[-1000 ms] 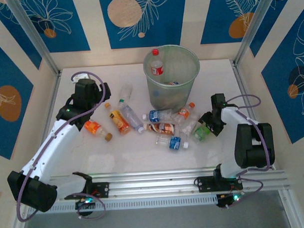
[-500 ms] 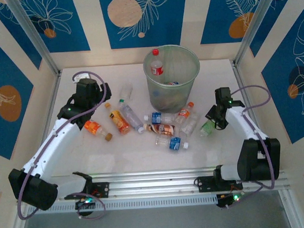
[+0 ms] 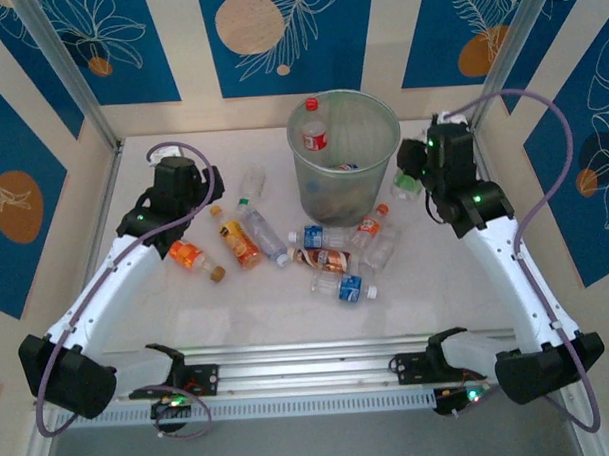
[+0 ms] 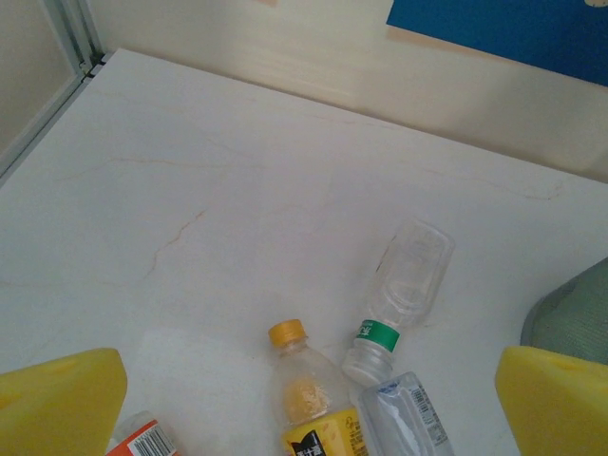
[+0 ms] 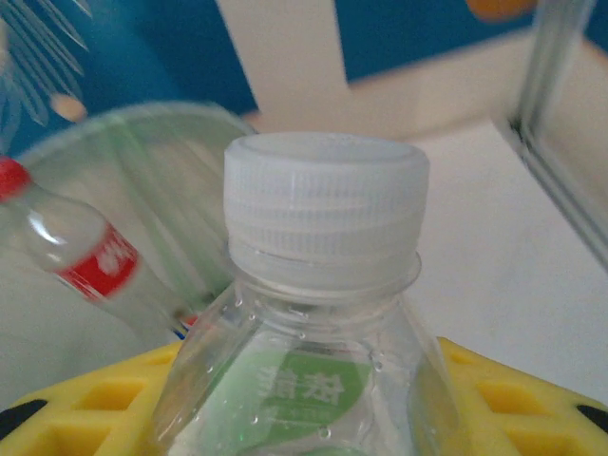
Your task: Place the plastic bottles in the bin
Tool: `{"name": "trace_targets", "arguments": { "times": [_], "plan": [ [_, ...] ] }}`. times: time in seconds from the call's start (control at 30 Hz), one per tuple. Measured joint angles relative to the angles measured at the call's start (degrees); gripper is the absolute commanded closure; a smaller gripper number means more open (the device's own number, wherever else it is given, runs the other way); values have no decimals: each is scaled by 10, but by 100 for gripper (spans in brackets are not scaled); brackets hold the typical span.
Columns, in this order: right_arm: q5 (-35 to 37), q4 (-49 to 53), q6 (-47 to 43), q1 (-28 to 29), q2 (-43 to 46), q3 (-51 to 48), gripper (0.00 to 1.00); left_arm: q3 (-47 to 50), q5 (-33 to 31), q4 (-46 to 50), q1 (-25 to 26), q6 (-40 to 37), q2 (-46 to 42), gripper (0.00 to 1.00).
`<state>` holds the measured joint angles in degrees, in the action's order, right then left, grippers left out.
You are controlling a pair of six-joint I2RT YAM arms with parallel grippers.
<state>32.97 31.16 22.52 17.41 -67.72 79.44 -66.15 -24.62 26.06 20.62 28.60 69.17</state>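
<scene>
Right gripper (image 3: 411,174), now up beside the bin (image 3: 333,187), clenched on a clear green-labelled, white-capped bottle (image 5: 318,285); left gripper (image 3: 211,183) released.

The right hand (image 3: 411,172) has risen from the worktop (image 3: 427,284) and away from the loose bottles (image 3: 336,259), travelling outward from the arm bases. Its yellow fingers (image 5: 494,399) have narrowed onto the green-labelled bottle (image 5: 318,304). That bottle has left the worktop with the hand, its white cap forward of the fingers. The bin (image 3: 386,125), formerly well to the hand's left, now stands just beside it. The right arm has straightened, and its cable (image 3: 540,105) arches higher.
</scene>
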Motion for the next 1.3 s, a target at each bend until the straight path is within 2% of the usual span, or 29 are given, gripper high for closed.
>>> {"name": "trace_targets", "arguments": {
  "times": [0.17,0.47,0.73,1.07,1.3],
  "plan": [
    [0,-89,-40,8,-70,54,60,0,11,-3,0,0,7,1],
    [-21,-221,-99,42,-165,74,60,-1,32,-4,0,-2,26,0],
    [-41,-285,-161,53,-259,144,60,-1,38,-10,0,-2,26,0],
    [-56,-341,-247,54,-362,146,60,-2,39,-12,0,-6,26,1],
    [-62,-353,-256,46,-391,146,55,-2,39,-12,0,-6,26,1]
  ]
}}
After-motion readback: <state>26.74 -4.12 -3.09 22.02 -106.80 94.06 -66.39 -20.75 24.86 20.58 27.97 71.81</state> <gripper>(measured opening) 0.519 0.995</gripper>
